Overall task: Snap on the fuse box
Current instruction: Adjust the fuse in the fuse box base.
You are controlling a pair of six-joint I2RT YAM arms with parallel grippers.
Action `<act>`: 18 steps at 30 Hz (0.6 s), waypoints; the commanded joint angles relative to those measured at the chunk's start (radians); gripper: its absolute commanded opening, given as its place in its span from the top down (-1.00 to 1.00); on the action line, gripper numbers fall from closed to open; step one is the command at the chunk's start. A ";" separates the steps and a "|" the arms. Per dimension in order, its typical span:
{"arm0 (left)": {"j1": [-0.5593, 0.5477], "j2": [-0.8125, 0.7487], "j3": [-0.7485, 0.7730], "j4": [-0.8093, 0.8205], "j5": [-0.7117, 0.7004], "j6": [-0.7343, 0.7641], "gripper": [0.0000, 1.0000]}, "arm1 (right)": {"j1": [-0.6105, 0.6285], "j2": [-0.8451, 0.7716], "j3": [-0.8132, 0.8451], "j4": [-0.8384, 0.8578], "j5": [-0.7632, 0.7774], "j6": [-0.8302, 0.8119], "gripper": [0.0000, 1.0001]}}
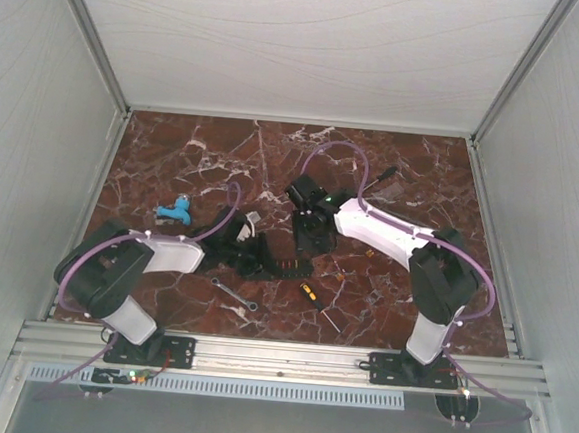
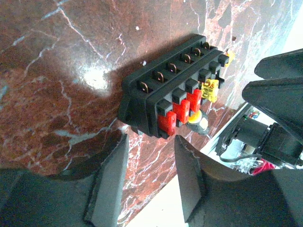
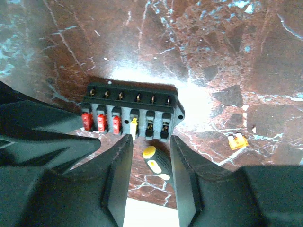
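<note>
The fuse box [image 2: 175,92] is a black block lying on the marble, with three red fuses and one yellow fuse in its slots. It has no cover on it. It also shows in the right wrist view [image 3: 132,111] and in the top view [image 1: 285,267], between the two grippers. My left gripper [image 2: 150,139] is open and empty, its fingertips right at the box's red-fuse end. My right gripper [image 3: 150,139] is open and empty, its tips just short of the box's long side. I cannot pick out the matching cover with certainty.
The yellow-and-black screwdriver [image 3: 156,163] lies below my right gripper's open fingers and shows in the top view [image 1: 309,294]. A silver wrench [image 1: 233,293] lies near the front. A blue object [image 1: 175,211] sits at the left. A loose orange fuse [image 3: 236,141] lies to the right. A dark object [image 1: 385,187] lies further back.
</note>
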 commanded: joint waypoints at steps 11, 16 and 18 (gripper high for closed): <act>0.047 -0.073 0.049 -0.129 -0.014 0.064 -0.01 | -0.004 0.036 0.057 -0.032 -0.111 0.039 0.55; 0.047 -0.035 0.075 -0.136 -0.006 0.079 -0.01 | -0.004 0.053 0.052 -0.025 -0.112 0.050 0.68; 0.047 -0.028 0.082 -0.136 -0.003 0.083 -0.01 | -0.006 0.055 0.048 -0.020 -0.119 0.051 0.76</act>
